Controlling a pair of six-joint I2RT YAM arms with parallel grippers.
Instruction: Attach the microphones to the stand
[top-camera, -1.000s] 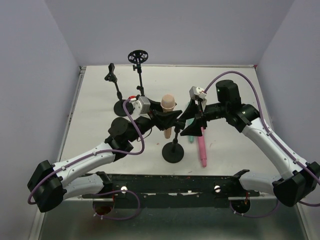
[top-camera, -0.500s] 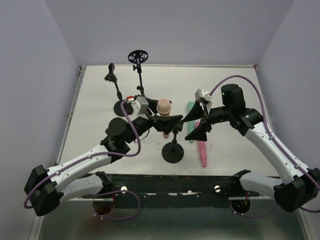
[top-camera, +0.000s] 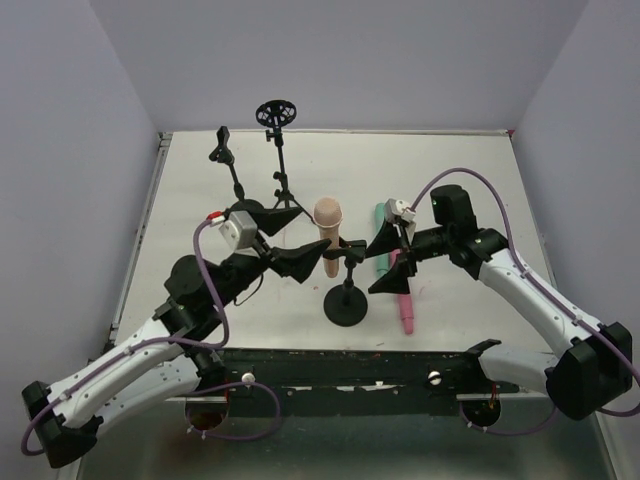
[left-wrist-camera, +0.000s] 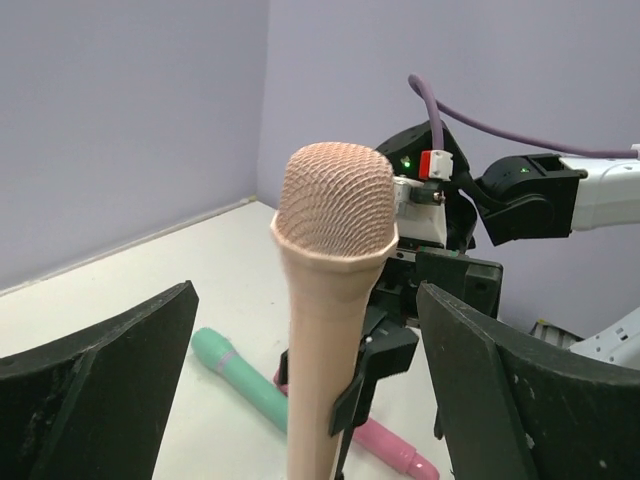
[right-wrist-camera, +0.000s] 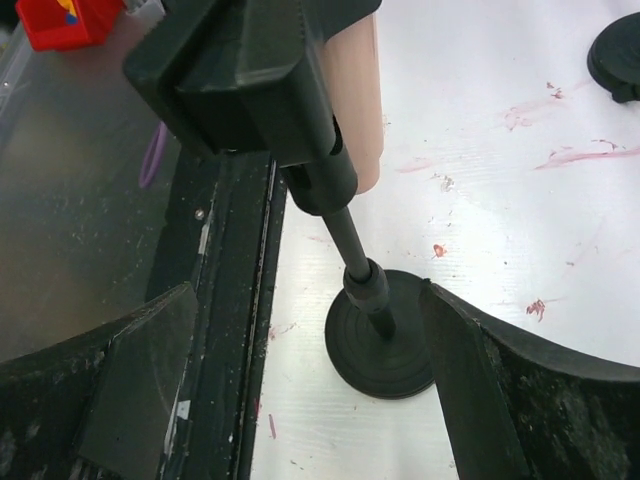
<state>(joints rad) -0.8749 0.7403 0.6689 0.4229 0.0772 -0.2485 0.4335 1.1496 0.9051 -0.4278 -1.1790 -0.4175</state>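
The peach microphone (top-camera: 328, 232) stands upright in the clip of the near stand (top-camera: 347, 290), gripped by nothing. My left gripper (top-camera: 305, 260) is open just left of it; in the left wrist view the peach microphone (left-wrist-camera: 330, 300) and the stand's clip (left-wrist-camera: 375, 365) rise between the spread fingers (left-wrist-camera: 100, 390) without touching them. My right gripper (top-camera: 392, 262) is open just right of the stand, its view looking down on the stand's pole (right-wrist-camera: 350, 250) and round base (right-wrist-camera: 385, 345). The teal microphone (top-camera: 381, 228) and the pink microphone (top-camera: 404, 305) lie on the table behind the right gripper.
Two more black stands are at the back left: one with a clip head (top-camera: 220, 145) on a round base (top-camera: 245, 213), one with a round ring head (top-camera: 276, 111) on tripod legs. A black rail (top-camera: 340, 365) runs along the table's near edge.
Both grippers have opened and drawn back from the peach microphone, the left one to the left, the right one downward. The microphone stays upright in the clip.
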